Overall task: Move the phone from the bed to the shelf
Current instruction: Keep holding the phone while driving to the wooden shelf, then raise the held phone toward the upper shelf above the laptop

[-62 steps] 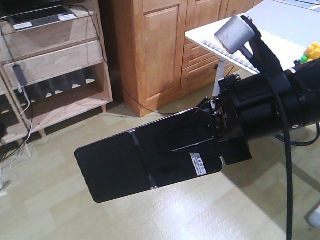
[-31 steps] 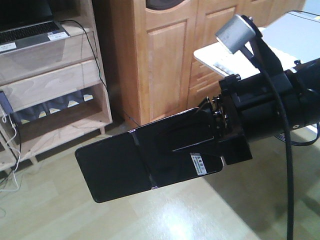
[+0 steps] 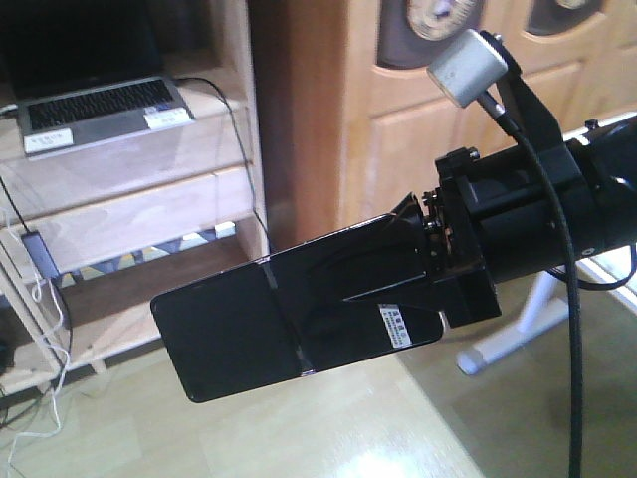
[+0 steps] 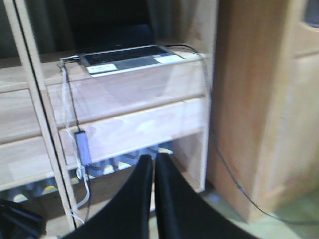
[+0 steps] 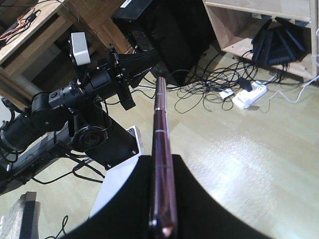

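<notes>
In the front view the phone (image 3: pixel 289 319), a glossy black slab with a centre crease and a white sticker, hangs in the air above the floor. My right gripper (image 3: pixel 398 269) is shut on its right end. The right wrist view shows the phone (image 5: pixel 160 134) edge-on, its pinkish rim pinched between both black fingers of the right gripper (image 5: pixel 160 159). My left gripper (image 4: pixel 153 158) is shut with nothing in it and points at the shelf (image 4: pixel 139 84). That pale wooden shelf (image 3: pixel 129 159) stands at the left of the front view. The bed is out of view.
A silver laptop (image 3: pixel 95 110) lies on the shelf board, with a cable and power adapter (image 4: pixel 82 147) hanging down. An orange-brown wooden cabinet (image 3: pixel 418 119) stands right of the shelf. A white table leg (image 3: pixel 518 329) is behind my arm. Cables and a power strip (image 5: pixel 246 94) lie on the floor.
The front view has swung: the shelf with the laptop has shifted right and grown larger, and the white table top is now mostly hidden behind my arm. The phone stays held in the right gripper.
</notes>
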Available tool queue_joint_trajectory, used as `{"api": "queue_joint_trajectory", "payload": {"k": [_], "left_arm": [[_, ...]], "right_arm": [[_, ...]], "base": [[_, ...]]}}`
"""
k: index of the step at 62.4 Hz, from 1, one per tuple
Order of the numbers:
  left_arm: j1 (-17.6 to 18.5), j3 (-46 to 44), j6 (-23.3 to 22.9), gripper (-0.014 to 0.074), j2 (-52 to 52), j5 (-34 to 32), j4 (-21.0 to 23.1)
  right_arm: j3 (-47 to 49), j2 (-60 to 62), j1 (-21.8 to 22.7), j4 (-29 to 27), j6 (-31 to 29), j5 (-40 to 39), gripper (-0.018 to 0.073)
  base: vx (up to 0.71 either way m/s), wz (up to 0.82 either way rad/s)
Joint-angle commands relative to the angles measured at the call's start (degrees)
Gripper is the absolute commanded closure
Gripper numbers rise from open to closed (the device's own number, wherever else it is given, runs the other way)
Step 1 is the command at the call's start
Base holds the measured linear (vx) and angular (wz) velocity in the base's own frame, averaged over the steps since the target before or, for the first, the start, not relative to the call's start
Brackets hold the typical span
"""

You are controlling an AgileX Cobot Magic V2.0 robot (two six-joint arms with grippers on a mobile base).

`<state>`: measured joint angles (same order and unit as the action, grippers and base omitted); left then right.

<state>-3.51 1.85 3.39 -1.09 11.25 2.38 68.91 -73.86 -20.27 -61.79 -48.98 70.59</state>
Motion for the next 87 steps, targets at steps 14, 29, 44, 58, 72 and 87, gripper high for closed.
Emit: {"api": "queue_joint_trajectory", "payload": {"k": [14,29,44,58,72,87], "left_arm": [[-0.02,0.41,0.0,0.0595,-0.48,-3.99,0.53],[-0.02,0.41,0.0,0.0595,-0.48,-3.99,0.53],[-0.02,0.41,0.0,0.0595,-0.48,-3.99,0.53],[-0.02,0.41,0.0,0.0595,-0.48,-3.99,0.53],[-0.02,0.41,0.0,0.0595,-0.48,-3.99,0.53],[-0.02,0.41,0.0,0.0595,-0.48,-3.99,0.53]], "right_arm": [[1.58,1.59,0.03,-4.92,-0.12,3.1,0.0561],[1.58,1.59,0.03,-4.92,-0.12,3.1,0.0561],[1.58,1.59,0.03,-4.92,-0.12,3.1,0.0561],[1.58,1.59,0.03,-4.92,-0.12,3.1,0.0561],[1.58,1.59,0.03,-4.92,-0.12,3.1,0.0561],[1.58,1.59,0.03,-4.92,-0.12,3.1,0.0561]], "base": [[0.45,0.26],[0.43,0.26],[0.38,0.34],[0.34,0.37],[0.29,0.34],[0.25,0.22]]}}
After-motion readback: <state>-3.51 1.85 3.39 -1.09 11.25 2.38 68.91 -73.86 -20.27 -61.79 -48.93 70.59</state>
